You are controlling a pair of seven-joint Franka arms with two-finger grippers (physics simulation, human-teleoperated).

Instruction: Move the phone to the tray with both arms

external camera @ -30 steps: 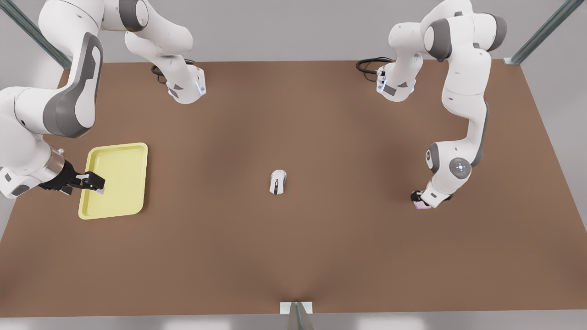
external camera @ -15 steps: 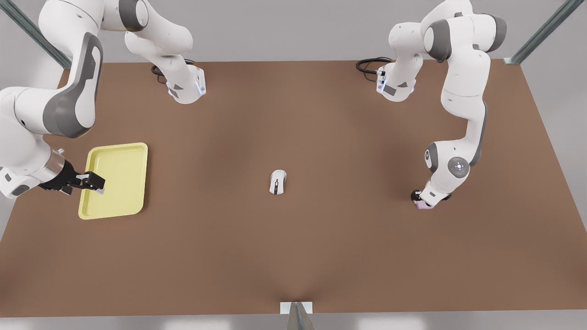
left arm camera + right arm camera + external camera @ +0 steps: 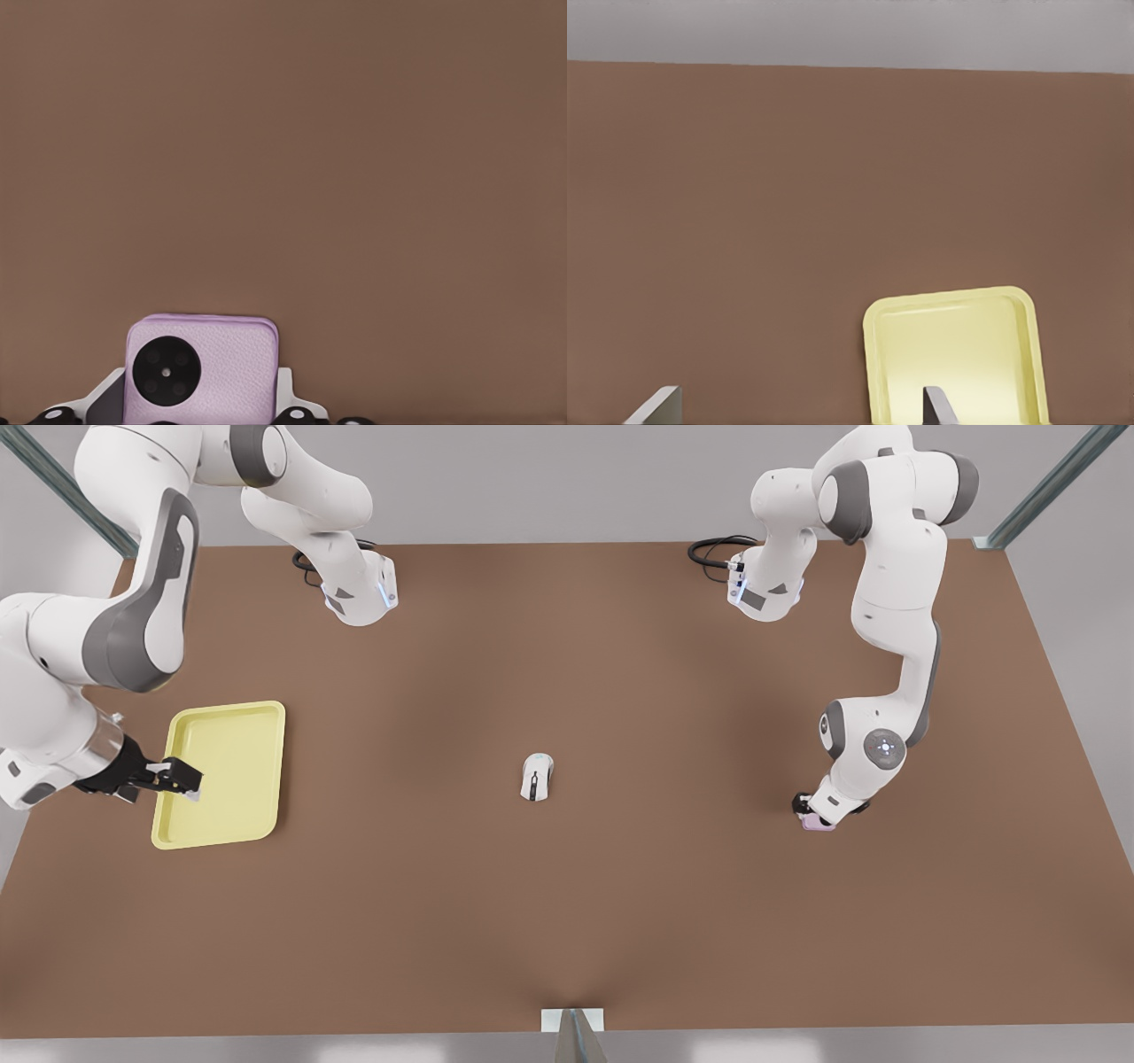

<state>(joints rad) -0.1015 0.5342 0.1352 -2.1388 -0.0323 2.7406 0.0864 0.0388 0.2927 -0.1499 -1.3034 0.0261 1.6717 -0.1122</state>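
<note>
The pale pink-lilac phone (image 3: 226, 372) sits between the two fingers of my left gripper (image 3: 199, 403), which press against its sides. Its black camera circle faces the wrist camera. At the front view's right, the left gripper (image 3: 811, 808) points down at the table with the phone (image 3: 816, 823) peeking out under the wrist. The pale yellow tray (image 3: 239, 735) lies at the front view's left. My right gripper (image 3: 182, 778) hovers open over the tray's outer edge. In the right wrist view the right gripper (image 3: 797, 409) has its fingers apart, with the tray (image 3: 957, 345) beyond them.
A white computer mouse (image 3: 536, 776) rests near the middle of the brown table (image 3: 567, 921). Both arm bases and black cables (image 3: 713, 549) stand along the far edge. Metal frame posts (image 3: 576, 1036) rise at the near edge and back corners.
The left arm's wrist has shifted slightly toward the far side while the gripper stays at the phone. The right arm has barely moved.
</note>
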